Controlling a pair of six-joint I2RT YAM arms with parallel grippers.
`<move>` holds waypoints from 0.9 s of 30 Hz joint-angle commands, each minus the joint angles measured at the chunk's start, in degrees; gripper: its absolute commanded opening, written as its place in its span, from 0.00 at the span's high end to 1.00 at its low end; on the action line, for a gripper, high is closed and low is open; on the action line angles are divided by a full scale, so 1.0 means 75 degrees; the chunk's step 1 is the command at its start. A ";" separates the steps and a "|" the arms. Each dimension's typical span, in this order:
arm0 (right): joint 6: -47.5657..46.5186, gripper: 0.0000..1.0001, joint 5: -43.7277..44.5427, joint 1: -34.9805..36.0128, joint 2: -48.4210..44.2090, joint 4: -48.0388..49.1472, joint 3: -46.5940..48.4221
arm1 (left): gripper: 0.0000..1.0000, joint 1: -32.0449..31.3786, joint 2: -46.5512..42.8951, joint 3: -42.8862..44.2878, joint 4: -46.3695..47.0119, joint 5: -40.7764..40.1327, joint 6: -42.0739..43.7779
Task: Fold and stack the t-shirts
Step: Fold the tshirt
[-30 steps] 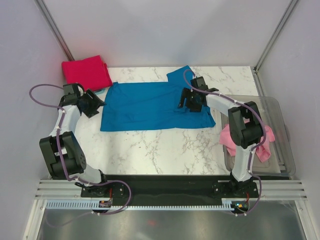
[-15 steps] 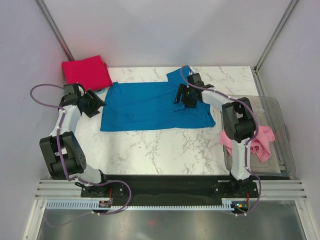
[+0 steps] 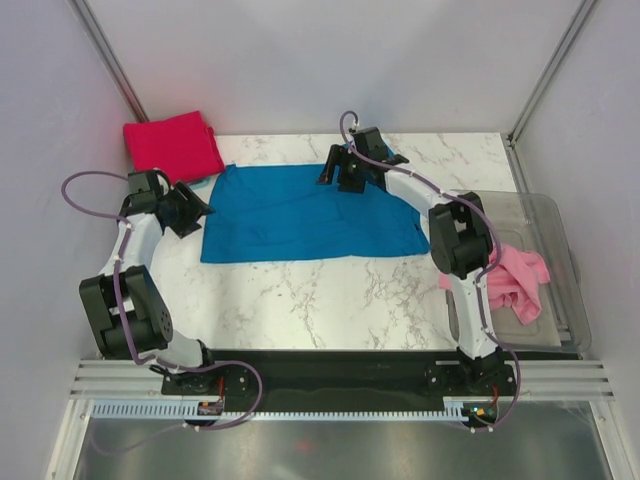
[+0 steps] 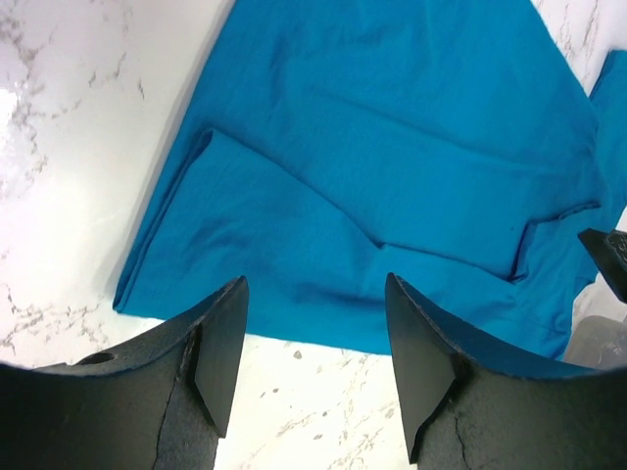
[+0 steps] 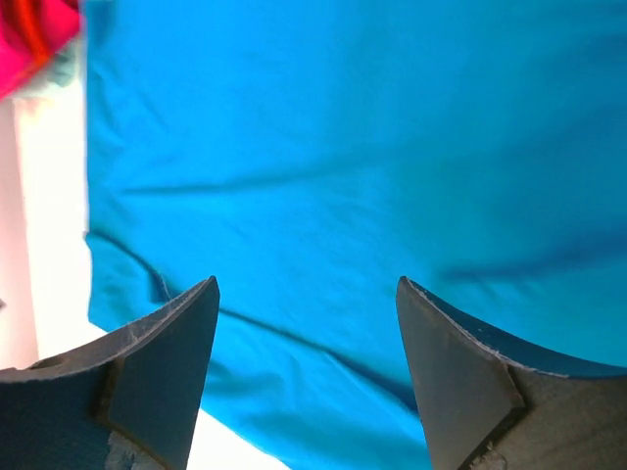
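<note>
Blue t-shirt point(image 3: 290, 212) spread flat centre, red t-shirt point(image 3: 172, 145) folded far-left, pink t-shirt point(image 3: 520, 285) crumpled right

White, grey-veined worktop point(image 3: 330, 295). Spread flat across its far middle: bright blue t-shirt point(image 3: 290, 212), lightly creased, long edges running left to right. At the far left corner: folded crimson red t-shirt point(image 3: 173, 145), just beside the blue one's far left corner. Along the right edge: clear plastic tub point(image 3: 553, 215), well apart from the red shirt, with a crumpled pink t-shirt point(image 3: 515, 282) inside.
</note>
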 commanded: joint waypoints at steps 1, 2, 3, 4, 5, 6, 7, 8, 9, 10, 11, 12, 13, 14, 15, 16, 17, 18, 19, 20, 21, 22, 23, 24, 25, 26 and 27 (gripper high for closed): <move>-0.0674 0.19 0.0754 -0.0072 -0.1655 -0.0135 -0.0593 | 0.36 -0.0043 -0.0596 -0.0253 0.0166 -0.0078 0.0256; -0.0746 0.18 0.1384 -0.0072 -0.2018 -0.0427 -0.1257 | 0.36 -0.0055 -0.0666 -0.0404 0.0154 -0.0137 0.0198; -0.0793 0.18 0.1645 -0.0072 -0.2393 -0.0499 -0.1693 | 0.36 -0.0055 -0.0760 -0.0464 0.0119 -0.0184 0.0070; -0.0782 0.18 0.1973 -0.0060 -0.3220 -0.0523 -0.2718 | 0.37 -0.0055 -0.0981 -0.0546 0.0049 -0.0428 -0.0013; -0.0747 0.17 0.2370 -0.0037 -0.3646 -0.0500 -0.3285 | 0.37 -0.0055 -0.1215 -0.0825 0.0060 -0.0616 -0.0130; -0.0712 0.17 0.2606 -0.0002 -0.4451 -0.0488 -0.3825 | 0.37 -0.0055 -0.1485 -0.1013 0.0072 -0.0850 -0.0398; -0.0653 0.16 0.2771 0.0056 -0.4819 -0.0500 -0.4341 | 0.37 -0.0055 -0.2079 -0.1224 0.0130 -0.1224 -0.0505; -0.0456 0.16 0.2866 0.0080 -0.5170 -0.0477 -0.5355 | 0.37 -0.0055 -0.2363 -0.1679 0.0200 -0.1344 -0.0634; -0.0349 0.16 0.3064 0.0092 -0.5800 -0.0465 -0.5841 | 0.38 -0.0055 -0.2598 -0.1880 0.0386 -0.1415 -0.0844; -0.0186 0.16 0.3182 0.0104 -0.6097 -0.0465 -0.6287 | 0.39 -0.0055 -0.2856 -0.2080 0.0446 -0.1531 -0.0939; 0.0083 0.16 0.3311 0.0104 -0.6366 -0.0465 -0.7092 | 0.39 -0.0055 -0.3195 -0.2418 0.0516 -0.1579 -0.1021; 0.0213 0.15 0.3463 0.0104 -0.6822 -0.0430 -0.7726 | 0.39 -0.0055 -0.3430 -0.2712 0.0598 -0.1661 -0.1161; 0.0284 0.15 0.3557 0.0104 -0.6989 -0.0430 -0.7988 | 0.39 -0.0043 -0.3433 -0.2714 0.0622 -0.1661 -0.1209; 0.0354 0.14 0.3639 0.0069 -0.7118 -0.0395 -0.8188 | 0.39 -0.0043 -0.3572 -0.2993 0.0680 -0.1661 -0.1302; 0.0413 0.14 0.3686 0.0046 -0.7189 -0.0406 -0.8340 | 0.39 -0.0043 -0.3643 -0.3170 0.0913 -0.1638 -0.1419; 0.0402 0.14 0.3687 -0.0106 -0.7178 -0.0418 -0.8504 | 0.40 -0.0043 -0.3702 -0.3334 0.1066 -0.1592 -0.1501; 0.0379 0.16 0.3652 -0.0188 -0.7166 -0.0441 -0.8552 | 0.39 -0.0043 -0.3807 -0.3684 0.1230 -0.1568 -0.1548; 0.0355 0.17 0.3652 -0.0247 -0.7085 -0.0453 -0.8588 | 0.39 -0.0043 -0.3819 -0.3838 0.1394 -0.1521 -0.1642; 0.0332 0.18 0.3698 -0.0352 -0.7049 -0.0465 -0.8623 | 0.39 -0.0043 -0.3796 -0.3956 0.1570 -0.1532 -0.1666; 0.0332 0.19 0.3745 -0.0388 -0.7002 -0.0442 -0.8623 | 0.39 -0.0043 -0.3750 -0.4096 0.1630 -0.1544 -0.1678; 0.0332 0.21 0.3792 -0.0412 -0.6898 -0.0430 -0.8623 | 0.39 -0.0043 -0.3610 -0.4144 0.1688 -0.1544 -0.1713; 0.0320 0.23 0.3920 -0.0447 -0.6815 -0.0395 -0.8565 | 0.39 -0.0043 -0.3539 -0.4214 0.1782 -0.1579 -0.1725; 0.0297 0.24 0.3956 -0.0459 -0.6733 -0.0360 -0.8530 | 0.39 -0.0055 -0.3469 -0.4249 0.1841 -0.1568 -0.1748; 0.0285 0.25 0.4003 -0.0470 -0.6535 -0.0324 -0.8495 | 0.39 -0.0043 -0.3329 -0.4273 0.1899 -0.1568 -0.1806; 0.0273 0.27 0.4085 -0.0528 -0.6440 -0.0313 -0.8413 | 0.40 -0.0043 -0.3269 -0.4308 0.1969 -0.1579 -0.1853; 0.0261 0.28 0.4132 -0.0552 -0.6347 -0.0173 -0.8389 | 0.40 -0.0043 -0.3222 -0.4389 0.2156 -0.1579 -0.1865; 0.0261 0.28 0.4132 -0.0599 -0.6148 -0.0091 -0.8389 | 0.40 -0.0043 -0.3164 -0.4437 0.2239 -0.1614 -0.1935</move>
